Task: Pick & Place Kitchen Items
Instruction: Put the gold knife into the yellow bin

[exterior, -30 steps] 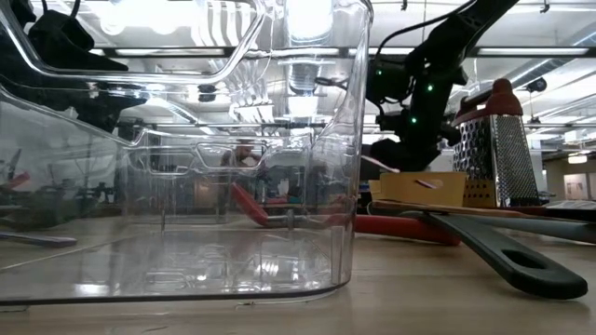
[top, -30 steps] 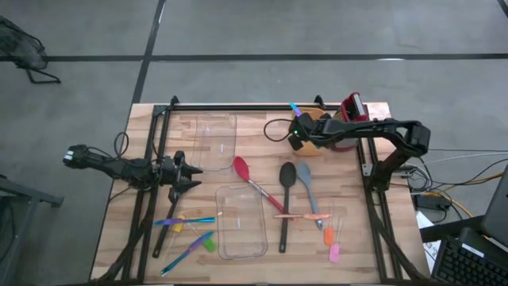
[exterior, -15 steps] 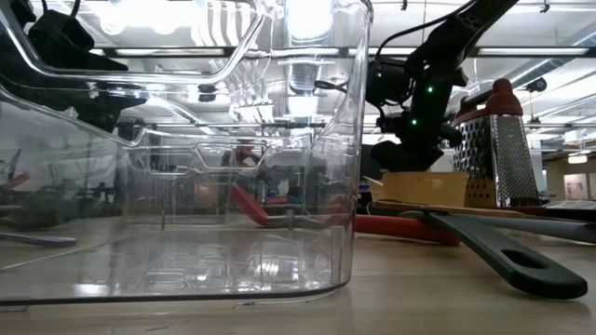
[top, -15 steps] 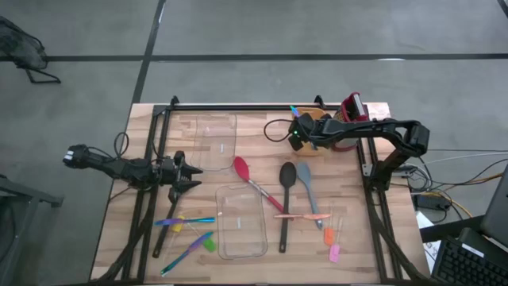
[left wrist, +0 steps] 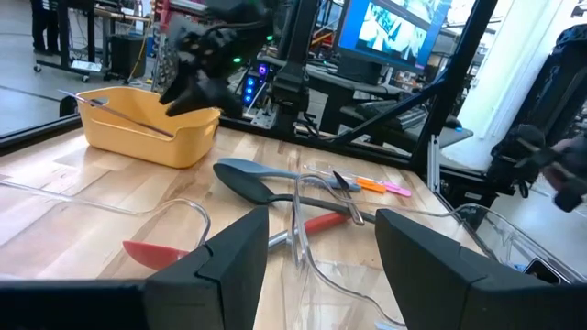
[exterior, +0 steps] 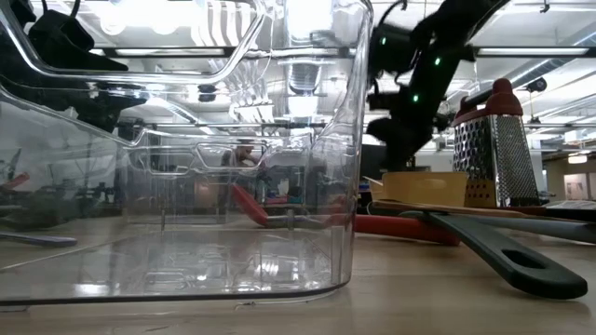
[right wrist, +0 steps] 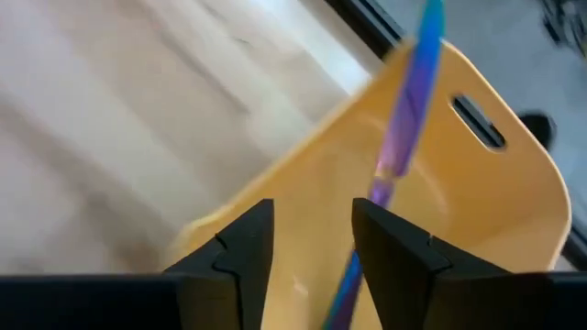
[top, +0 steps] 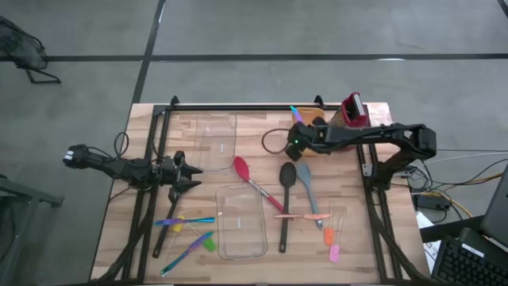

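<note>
high view: right gripper [top: 295,141] sits over the near edge of the yellow bin [top: 316,127] at the back right of the counter [top: 357,230], a blue-purple stick [top: 294,111] poking up out of the bin; left gripper [top: 190,172] waits at the left side, beside the clear tray [top: 241,222]. red spoon [top: 252,183], black spoon [top: 286,199] and blue spoon [top: 308,195] lie mid-counter, more sticks [top: 186,221] front left, small chunks [top: 332,245] front right. risk: the stick only leans on the bin wall, so a brush from the right arm could tip it out or drag the light bin. low view: right arm hangs above the bin next to the grater [exterior: 494,149]; it shows the gripper is clear of the bin rim in height, which the top-down view can't, but the fingers are too dark to read here. left wrist view: left fingers [left wrist: 234,252] spread wide with nothing between them, tray rim right ahead, so a careless advance could shove the tray; it also shows the bin and spoons side-on. right wrist view: right fingers [right wrist: 243,240] stand apart with the stick between them, lying free against the bin's handle-slot wall, not pinched; only this view shows it's still between the fingers.
</note>
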Controlling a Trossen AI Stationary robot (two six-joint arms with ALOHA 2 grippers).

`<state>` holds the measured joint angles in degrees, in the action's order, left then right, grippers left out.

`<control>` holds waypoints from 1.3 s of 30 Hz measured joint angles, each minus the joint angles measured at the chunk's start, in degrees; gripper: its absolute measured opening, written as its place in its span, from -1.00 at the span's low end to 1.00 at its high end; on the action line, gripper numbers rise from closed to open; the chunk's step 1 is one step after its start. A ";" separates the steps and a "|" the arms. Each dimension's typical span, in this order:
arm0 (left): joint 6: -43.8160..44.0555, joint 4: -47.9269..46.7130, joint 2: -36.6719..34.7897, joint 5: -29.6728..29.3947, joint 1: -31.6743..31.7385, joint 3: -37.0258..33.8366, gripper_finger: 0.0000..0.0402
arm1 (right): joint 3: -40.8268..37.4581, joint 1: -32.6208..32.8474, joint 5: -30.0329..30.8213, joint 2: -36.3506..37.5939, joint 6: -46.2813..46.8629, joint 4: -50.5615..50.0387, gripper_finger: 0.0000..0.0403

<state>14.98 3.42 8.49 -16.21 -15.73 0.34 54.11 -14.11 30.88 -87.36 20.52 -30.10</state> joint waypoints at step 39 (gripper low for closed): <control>-0.02 -0.02 0.02 0.00 0.00 0.00 0.04 | -0.28 37.81 -17.54 -1.39 3.50 5.17 0.02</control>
<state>14.96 3.40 8.51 -16.21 -15.73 0.34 53.82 23.70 13.33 -88.74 24.02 -24.93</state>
